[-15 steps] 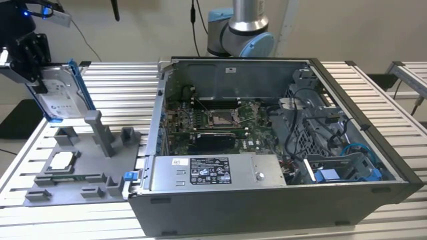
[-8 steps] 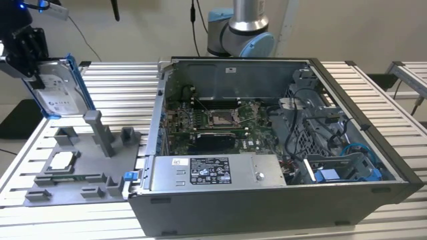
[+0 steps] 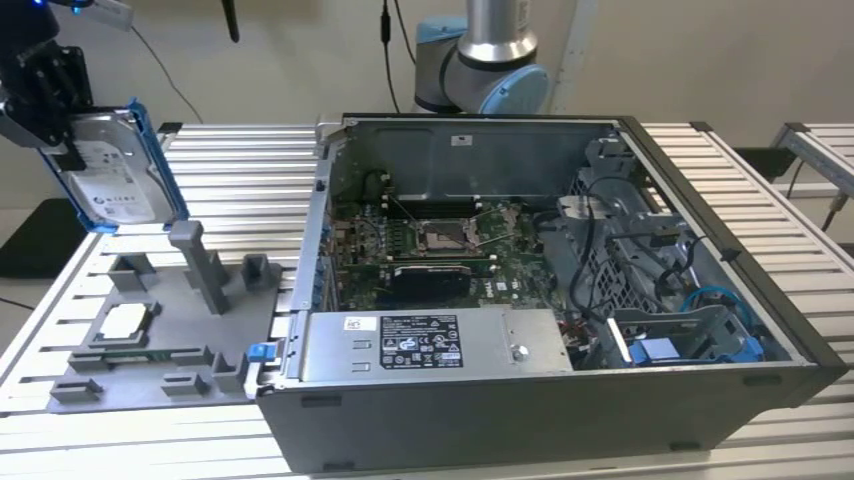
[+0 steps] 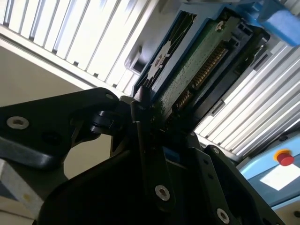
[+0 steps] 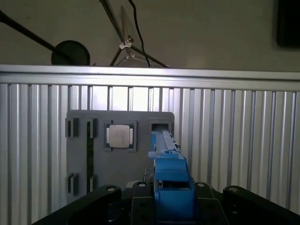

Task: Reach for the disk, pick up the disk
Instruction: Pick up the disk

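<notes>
Silver-grey metal with a white printed label makes up the flat rectangular face of the disk (image 3: 114,175), and a blue plastic bracket is wrapped around its edges. In the second wrist view its other face is seen as a green circuit board with a row of gold contacts. One disk is counted. It is held upright and slightly tilted in the air, above the far corner of the grey plate (image 3: 200,345) on the exterior view's left and apart from it. The black gripper (image 3: 64,138) is closed on the disk's upper edge, and its fingers (image 4: 139,124) are seen pressed against the bracket in the second wrist view. The plate is matte grey plastic, flat, with several blocky upright posts and square recesses. One chip (image 3: 123,322), square and silver-white, is lying in one of those recesses. Ribbed aluminium slats form the table (image 3: 240,160) under the plate. One computer case (image 3: 561,420) of dark sheet metal is standing just beside the plate, on the exterior view's right, with its side open. Inside it are one green motherboard (image 3: 441,250), one silver box (image 3: 427,345) bearing a white label, one blue plastic bay (image 3: 694,345) and loose bundles of dark and blue cable.
</notes>
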`<action>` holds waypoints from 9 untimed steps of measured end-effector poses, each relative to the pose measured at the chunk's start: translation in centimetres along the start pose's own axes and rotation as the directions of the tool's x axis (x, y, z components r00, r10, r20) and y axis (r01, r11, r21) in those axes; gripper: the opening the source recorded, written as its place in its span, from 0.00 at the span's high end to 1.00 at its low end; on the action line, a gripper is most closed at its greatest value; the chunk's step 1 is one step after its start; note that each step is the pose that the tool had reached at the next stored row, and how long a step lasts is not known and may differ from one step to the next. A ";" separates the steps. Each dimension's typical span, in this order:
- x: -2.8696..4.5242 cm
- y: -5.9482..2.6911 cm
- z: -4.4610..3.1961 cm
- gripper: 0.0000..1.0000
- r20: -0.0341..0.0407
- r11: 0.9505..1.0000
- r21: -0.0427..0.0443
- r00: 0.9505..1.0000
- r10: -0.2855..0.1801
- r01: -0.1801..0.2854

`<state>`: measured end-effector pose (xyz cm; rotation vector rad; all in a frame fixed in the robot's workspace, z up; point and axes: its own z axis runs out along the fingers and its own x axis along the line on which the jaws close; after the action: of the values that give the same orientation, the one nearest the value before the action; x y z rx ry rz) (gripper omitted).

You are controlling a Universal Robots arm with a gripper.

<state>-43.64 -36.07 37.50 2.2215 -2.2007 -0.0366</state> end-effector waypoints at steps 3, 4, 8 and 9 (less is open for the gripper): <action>0.00 0.01 -0.43 1.00 0.000 1.000 0.000 1.000 -0.001 0.001; -0.01 0.01 -0.59 1.00 0.000 1.000 0.000 1.000 -0.001 0.001; -0.01 0.04 -1.30 1.00 0.000 1.000 0.000 1.000 -0.002 0.002; -0.01 0.04 -1.51 1.00 0.000 1.000 0.000 1.000 -0.002 0.002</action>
<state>-43.64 -36.06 39.01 2.2234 -2.1987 -0.0366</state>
